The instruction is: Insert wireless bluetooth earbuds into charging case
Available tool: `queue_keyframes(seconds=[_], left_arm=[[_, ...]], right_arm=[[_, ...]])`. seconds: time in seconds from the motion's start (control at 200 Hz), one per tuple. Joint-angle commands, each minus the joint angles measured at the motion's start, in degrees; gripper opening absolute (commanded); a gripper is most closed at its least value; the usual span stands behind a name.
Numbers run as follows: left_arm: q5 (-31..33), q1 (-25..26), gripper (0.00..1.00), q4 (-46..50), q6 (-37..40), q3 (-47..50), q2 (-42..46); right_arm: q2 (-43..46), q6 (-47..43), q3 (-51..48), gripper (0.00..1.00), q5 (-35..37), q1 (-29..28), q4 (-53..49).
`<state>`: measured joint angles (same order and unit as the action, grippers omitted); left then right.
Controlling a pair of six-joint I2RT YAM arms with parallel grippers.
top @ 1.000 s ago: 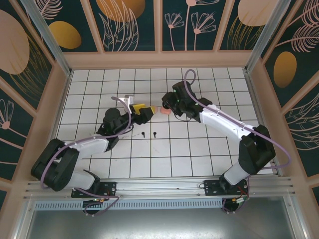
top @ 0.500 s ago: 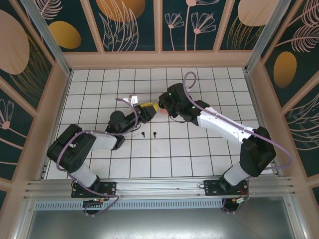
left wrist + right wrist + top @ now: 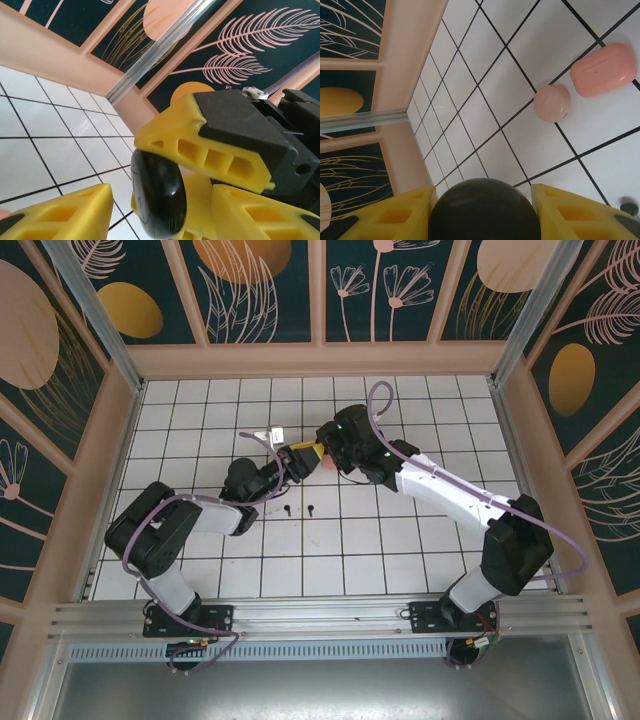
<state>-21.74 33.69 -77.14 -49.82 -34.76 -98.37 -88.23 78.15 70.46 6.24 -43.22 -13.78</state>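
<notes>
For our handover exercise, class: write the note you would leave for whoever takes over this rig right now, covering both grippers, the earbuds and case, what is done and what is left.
Right gripper: shut on the black case, held above the tiles.
Left gripper: jaws apart either side of that case, no grip visible.
Two black earbuds lie loose on the tiles, nearer the bases than the grippers. A pink oblong piece and a pink round piece lie side by side.
Done: case lifted. Left: open it, seat the buds.
</notes>
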Motion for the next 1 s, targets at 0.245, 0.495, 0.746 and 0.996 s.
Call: queue_keyframes(seconds=[0.245, 0.495, 0.746, 0.996], left_arm=[[-1.0, 0.7, 0.45, -1.4, -0.2, -2.4, -2.5], [-0.9, 0.7, 0.27, -1.3, -0.2, -3.2, -3.1], [-1.0, 0.7, 0.05, -1.0, -0.3, -3.7, -3.2], [-1.6, 0.8, 0.00, 1.7, 0.9, -3.6, -0.8]], right_arm=[[0.0, -0.5, 1.9, 0.29, 1.0, -0.8, 1.3], [0.4, -0.9, 1.7, 0.29, 1.3, -0.9, 1.3], [0.9, -2.0, 2.0, 0.37, 2.0, -1.0, 1.6], [6.9, -10.2, 3.7, 0.71, 7.1, 0.2, -0.5]])
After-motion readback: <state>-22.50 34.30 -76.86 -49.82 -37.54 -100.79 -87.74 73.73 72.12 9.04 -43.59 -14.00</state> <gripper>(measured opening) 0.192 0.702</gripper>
